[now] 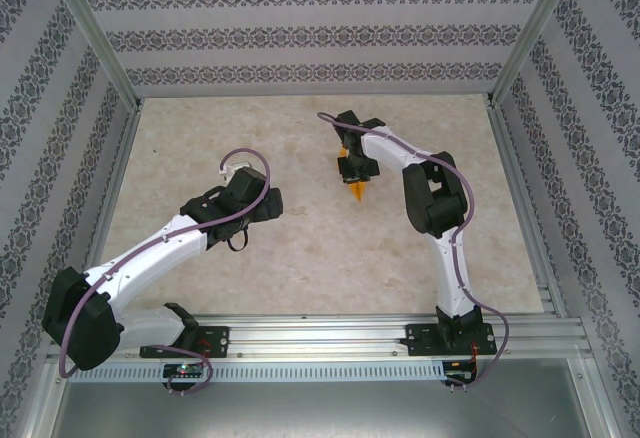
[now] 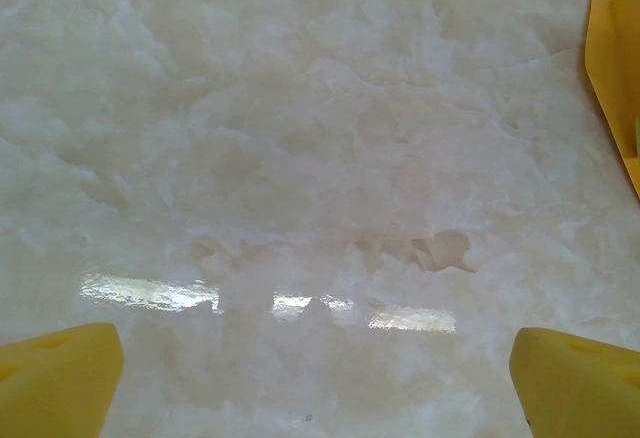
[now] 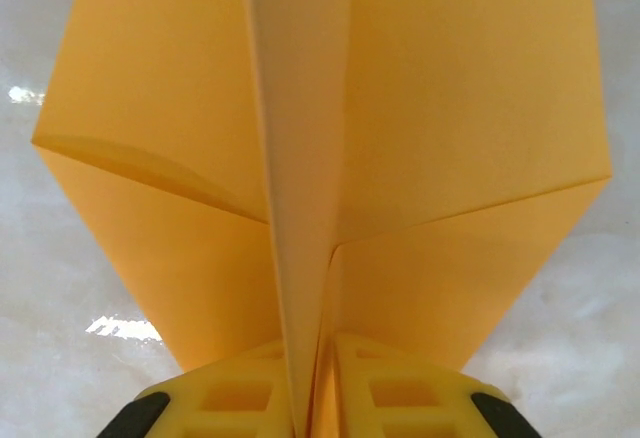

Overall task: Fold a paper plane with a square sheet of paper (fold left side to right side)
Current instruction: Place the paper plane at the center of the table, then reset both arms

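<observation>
The paper plane [image 3: 450,108] is bright orange paper creased into a pointed kite shape, with a raised centre fold running up the middle. In the right wrist view my right gripper [image 3: 318,388] is opening around that centre fold, with its yellow fingers [image 3: 235,398] on either side. From above, the paper plane [image 1: 358,190] pokes out beneath the right gripper [image 1: 355,170] at the table's middle back. My left gripper [image 1: 268,203] stands open to the left of it, over bare table. In the left wrist view the left gripper [image 2: 318,383] holds nothing, and an edge of the paper plane [image 2: 615,68] shows at the upper right.
The marble-patterned table [image 1: 300,258] is boxed in by patterned walls [image 1: 300,33] and metal frame posts [image 1: 95,33]. An aluminium rail [image 1: 320,333] runs along the near edge, where both arm bases are bolted.
</observation>
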`<state>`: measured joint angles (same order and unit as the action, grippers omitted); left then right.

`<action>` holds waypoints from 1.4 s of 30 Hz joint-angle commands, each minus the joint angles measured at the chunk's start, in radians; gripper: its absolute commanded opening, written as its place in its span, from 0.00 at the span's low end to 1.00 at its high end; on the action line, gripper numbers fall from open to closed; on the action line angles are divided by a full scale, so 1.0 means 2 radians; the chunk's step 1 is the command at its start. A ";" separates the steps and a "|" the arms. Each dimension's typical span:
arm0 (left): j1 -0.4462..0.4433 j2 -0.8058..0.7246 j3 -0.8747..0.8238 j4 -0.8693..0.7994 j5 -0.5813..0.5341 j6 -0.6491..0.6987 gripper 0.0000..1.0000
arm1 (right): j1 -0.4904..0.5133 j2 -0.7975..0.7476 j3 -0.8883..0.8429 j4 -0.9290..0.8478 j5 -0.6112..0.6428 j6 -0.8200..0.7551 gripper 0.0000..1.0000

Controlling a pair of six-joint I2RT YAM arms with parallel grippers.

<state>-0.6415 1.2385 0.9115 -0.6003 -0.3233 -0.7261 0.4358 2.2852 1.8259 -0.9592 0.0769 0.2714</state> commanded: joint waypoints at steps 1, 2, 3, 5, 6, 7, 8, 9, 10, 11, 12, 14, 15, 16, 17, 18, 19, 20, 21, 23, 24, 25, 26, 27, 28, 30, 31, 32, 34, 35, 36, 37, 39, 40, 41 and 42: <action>0.003 0.002 0.013 -0.011 0.001 0.011 1.00 | -0.002 -0.010 0.014 -0.011 0.008 0.003 0.16; 0.003 0.001 0.014 -0.011 0.001 0.010 1.00 | -0.001 -0.015 0.015 -0.014 0.011 0.002 0.17; 0.003 0.002 0.015 -0.011 0.000 0.010 1.00 | 0.000 -0.019 0.015 -0.016 0.014 0.001 0.18; 0.003 0.002 0.018 -0.011 0.000 0.012 1.00 | 0.002 -0.030 0.017 -0.024 0.018 -0.001 0.21; 0.003 0.001 0.020 -0.012 -0.001 0.012 1.00 | 0.003 -0.036 0.018 -0.028 0.019 -0.002 0.23; 0.003 0.002 0.022 -0.012 -0.002 0.014 1.00 | 0.005 -0.042 0.019 -0.035 0.017 -0.004 0.25; 0.003 0.001 0.024 -0.012 -0.001 0.015 1.00 | 0.006 -0.050 0.020 -0.042 0.017 -0.005 0.27; 0.003 0.002 0.025 -0.012 -0.002 0.017 1.00 | 0.008 -0.057 0.019 -0.046 0.017 -0.006 0.29; 0.003 0.002 0.028 -0.012 -0.004 0.019 1.00 | 0.010 -0.068 0.018 -0.050 0.017 -0.007 0.31; 0.003 0.002 0.032 -0.013 -0.007 0.021 1.00 | 0.013 -0.079 0.015 -0.053 0.019 -0.008 0.33; 0.003 0.002 0.035 -0.013 -0.009 0.023 1.00 | 0.015 -0.090 0.012 -0.055 0.020 -0.008 0.35; 0.003 0.002 0.044 -0.014 -0.015 0.025 1.00 | 0.020 -0.118 0.002 -0.060 0.024 -0.008 0.38; 0.003 0.003 0.047 -0.014 -0.017 0.026 1.00 | 0.021 -0.131 -0.003 -0.062 0.026 -0.008 0.40; 0.004 0.002 0.051 -0.014 -0.020 0.028 1.00 | 0.022 -0.147 -0.008 -0.065 0.030 -0.007 0.41; 0.005 0.002 0.056 -0.014 -0.025 0.029 1.00 | 0.023 -0.162 -0.014 -0.069 0.033 -0.007 0.41; 0.006 0.001 0.060 -0.014 -0.028 0.030 1.00 | 0.023 -0.175 -0.019 -0.070 0.038 -0.007 0.42; 0.009 0.001 0.064 -0.015 -0.032 0.031 1.00 | 0.022 -0.192 -0.026 -0.072 0.044 -0.007 0.42; 0.013 0.000 0.068 -0.017 -0.036 0.031 1.00 | 0.021 -0.208 -0.035 -0.071 0.050 -0.007 0.43; 0.018 -0.002 0.071 -0.016 -0.038 0.032 1.00 | 0.020 -0.224 -0.043 -0.068 0.055 -0.009 0.43; 0.034 -0.008 0.076 -0.015 -0.041 0.035 1.00 | 0.015 -0.266 -0.071 -0.053 0.064 -0.011 0.45; 0.041 -0.013 0.077 -0.012 -0.045 0.037 1.00 | 0.011 -0.285 -0.084 -0.043 0.066 -0.011 0.45; 0.049 -0.019 0.077 -0.009 -0.055 0.040 1.00 | 0.007 -0.309 -0.103 -0.028 0.069 -0.013 0.46; 0.058 -0.027 0.075 -0.004 -0.068 0.045 1.00 | 0.003 -0.336 -0.124 -0.007 0.074 -0.016 0.48; 0.065 -0.034 0.073 0.002 -0.079 0.050 1.00 | -0.002 -0.359 -0.147 0.011 0.075 -0.021 0.49; 0.074 -0.042 0.069 0.009 -0.097 0.056 1.00 | -0.007 -0.385 -0.175 0.034 0.076 -0.026 0.50; 0.090 -0.058 0.059 0.026 -0.130 0.068 1.00 | -0.018 -0.432 -0.227 0.084 0.082 -0.030 0.56; 0.097 -0.066 0.052 0.040 -0.149 0.075 1.00 | -0.027 -0.456 -0.255 0.109 0.085 -0.031 0.59; 0.102 -0.075 0.042 0.058 -0.172 0.087 1.00 | -0.035 -0.480 -0.283 0.134 0.087 -0.033 0.61; 0.106 -0.092 0.015 0.104 -0.224 0.107 1.00 | -0.051 -0.522 -0.332 0.181 0.093 -0.034 0.67; 0.108 -0.100 -0.002 0.133 -0.251 0.118 1.00 | -0.058 -0.544 -0.359 0.205 0.099 -0.036 0.71; 0.110 -0.106 -0.019 0.162 -0.269 0.130 1.00 | -0.065 -0.562 -0.379 0.226 0.105 -0.037 0.76; 0.113 -0.114 -0.042 0.200 -0.285 0.148 1.00 | -0.074 -0.581 -0.405 0.248 0.115 -0.035 0.86; 0.119 -0.122 -0.081 0.255 -0.303 0.173 1.00 | -0.095 -0.618 -0.454 0.306 0.117 -0.036 0.98; 0.124 -0.124 -0.096 0.276 -0.303 0.185 1.00 | -0.108 -0.633 -0.482 0.334 0.116 -0.036 0.98; 0.130 -0.123 -0.109 0.287 -0.304 0.192 1.00 | -0.119 -0.645 -0.508 0.362 0.115 -0.043 0.98; 0.134 -0.121 -0.117 0.291 -0.303 0.193 1.00 | -0.127 -0.652 -0.528 0.390 0.120 -0.046 0.98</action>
<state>-0.4000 1.0008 0.7223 -0.1928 -0.8474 -0.4381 0.2195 1.0183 0.8539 -0.4133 0.2752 0.2028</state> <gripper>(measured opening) 0.998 0.979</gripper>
